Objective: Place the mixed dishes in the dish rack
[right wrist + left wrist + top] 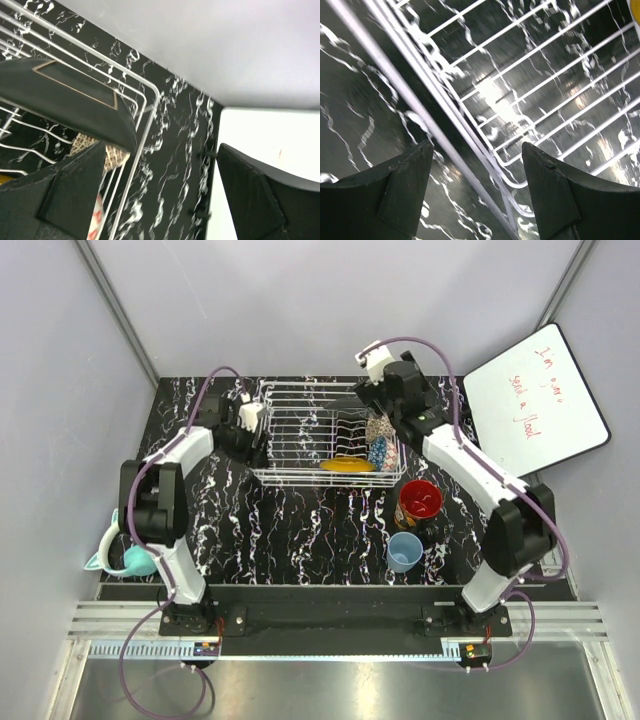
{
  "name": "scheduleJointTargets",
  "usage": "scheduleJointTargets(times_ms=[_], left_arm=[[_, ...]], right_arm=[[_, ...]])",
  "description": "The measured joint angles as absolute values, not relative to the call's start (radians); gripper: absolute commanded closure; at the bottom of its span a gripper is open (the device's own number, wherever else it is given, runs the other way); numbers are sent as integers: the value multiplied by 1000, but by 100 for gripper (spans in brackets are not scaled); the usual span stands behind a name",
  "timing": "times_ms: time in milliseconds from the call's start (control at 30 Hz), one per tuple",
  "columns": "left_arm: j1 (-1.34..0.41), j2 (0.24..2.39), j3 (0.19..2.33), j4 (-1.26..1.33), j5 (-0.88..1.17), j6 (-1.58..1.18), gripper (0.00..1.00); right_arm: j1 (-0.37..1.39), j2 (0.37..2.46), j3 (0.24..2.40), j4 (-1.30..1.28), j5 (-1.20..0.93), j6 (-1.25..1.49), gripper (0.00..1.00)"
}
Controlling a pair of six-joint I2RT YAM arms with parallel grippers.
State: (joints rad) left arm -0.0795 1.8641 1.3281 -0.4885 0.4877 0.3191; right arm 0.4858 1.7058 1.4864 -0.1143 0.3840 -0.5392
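**Loading a dish rack, overhead and wrist views.** The dish rack [290,476] stands at the middle of the desk [300,530]. Inside it, a yellow plate [347,464] lies along the near side. A blue dish [378,452] sits just beside that plate, at the right end.

The dark plate [65,95] is at the rack's far right corner, just beside the right end effector [162,150]. That end effector has its fingers spread and nothing between them. Whether the plate is seated between dividers cannot be told.

The left end effector [477,150] is also spread and empty. It straddles the rim wire on the rack's left side.

A red mug [420,502] and a light-blue cup [404,551] stand on the desk in front of the rack's right end, not yet loaded. Loading therefore appears partly done.

**Hazards.**
- If the dark plate is only leaning, a brush from the right finger [65,200] as the arm pulls away could tip it onto the blue dish.
- Any sideways move of the left arm while the rim lies between its fingers could drag the whole rack and unsettle the dishes in it.
- The right arm's forearm passes high up and to the right of the mug, but a low retreat could knock it over.
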Motion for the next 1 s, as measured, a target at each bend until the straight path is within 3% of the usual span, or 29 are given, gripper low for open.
scheduleJointTargets(times_ms=[133,367,400,467,733,1000], left_arm=[[-104,1759,1213,-484,474,333,25],[-120,1669,1147,-530,457,358,21],[-115,1670,1156,-540,455,358,21],[-98,1671,1196,-581,447,360,20],[-10,1671,1471,-685,410,363,15],[0,1627,1587,-765,411,370,15]], right_arm=[[486,1588,1454,-228,417,-319,0],[486,1267,1224,-403,267,14,2],[486,1254,1219,-429,266,42,10],[486,1234,1194,-491,273,122,14],[486,1259,1071,-877,410,463,11],[486,1253,1042,-987,472,616,10]])
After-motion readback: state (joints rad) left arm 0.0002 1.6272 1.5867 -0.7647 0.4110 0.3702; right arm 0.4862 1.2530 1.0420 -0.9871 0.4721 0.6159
